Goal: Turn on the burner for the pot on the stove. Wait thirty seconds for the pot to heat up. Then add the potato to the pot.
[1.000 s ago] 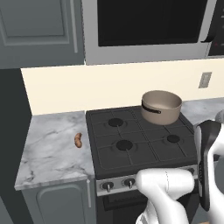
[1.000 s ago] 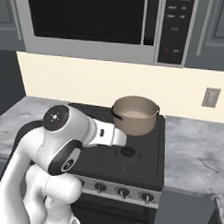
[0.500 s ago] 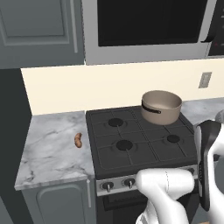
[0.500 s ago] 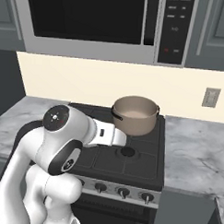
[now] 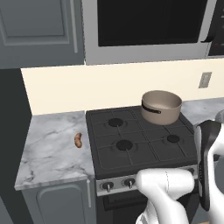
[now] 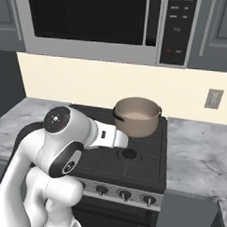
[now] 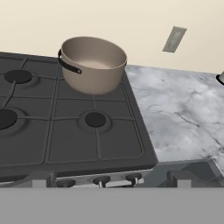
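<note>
The tan-brown pot (image 5: 161, 106) (image 6: 136, 116) (image 7: 92, 63) stands on the back right burner of the black stove (image 5: 144, 148) (image 6: 141, 165) (image 7: 65, 144), with its dark handle turned to the front left. Small dark knobs (image 5: 106, 186) (image 6: 125, 195) (image 7: 101, 180) line the silver front panel. The potato (image 5: 78, 140) lies on the marble counter left of the stove. My gripper (image 7: 111, 179) hangs in front of the stove's front edge, above the right-hand knobs. It is open, the fingertips (image 7: 43, 178) far apart with nothing between them.
A microwave (image 5: 148, 26) (image 6: 91, 21) hangs over the stove. Marble counters (image 5: 52, 153) (image 6: 198, 152) (image 7: 183, 113) flank it on both sides. A wall outlet (image 5: 204, 80) (image 6: 213, 98) (image 7: 174, 39) sits to the right of the pot. My white arm (image 6: 62, 150) rises in front of the stove.
</note>
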